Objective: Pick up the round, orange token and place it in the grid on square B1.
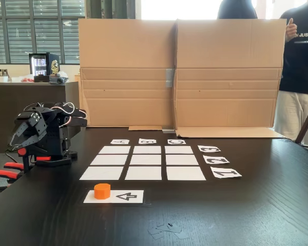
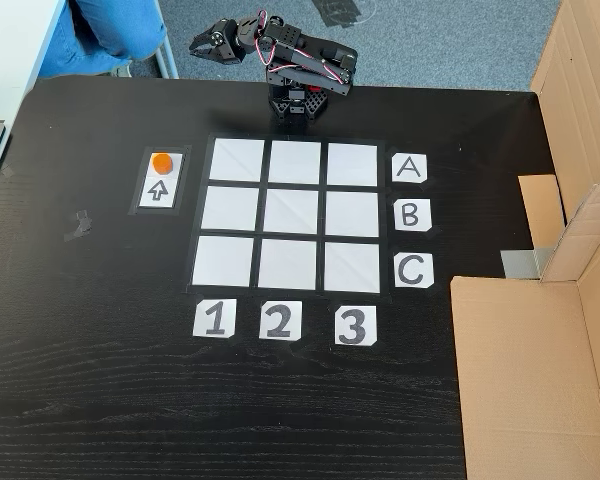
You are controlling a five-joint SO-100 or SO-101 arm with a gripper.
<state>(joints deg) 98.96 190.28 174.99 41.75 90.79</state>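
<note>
The orange token (image 1: 102, 190) (image 2: 161, 161) sits on one end of a white strip printed with a black arrow (image 1: 127, 196) (image 2: 160, 191), just outside the grid (image 1: 111, 160) (image 2: 295, 216) by the A1 corner. Square B1 (image 1: 143, 173) (image 2: 229, 210) is a blank white rectangle with nothing on it. The black arm is folded over its base beyond row A. My gripper (image 1: 13, 144) (image 2: 195, 44) hangs past the table edge with its jaws together and nothing in them, far from the token.
Labels A, B, C (image 2: 408, 214) and 1, 2, 3 (image 2: 279, 321) edge the grid. A cardboard wall (image 1: 179, 72) (image 2: 540, 370) bounds the table side past the letter labels. Red clamps (image 1: 5, 174) hold the arm's base at the edge. A person (image 1: 300, 66) stands behind the cardboard.
</note>
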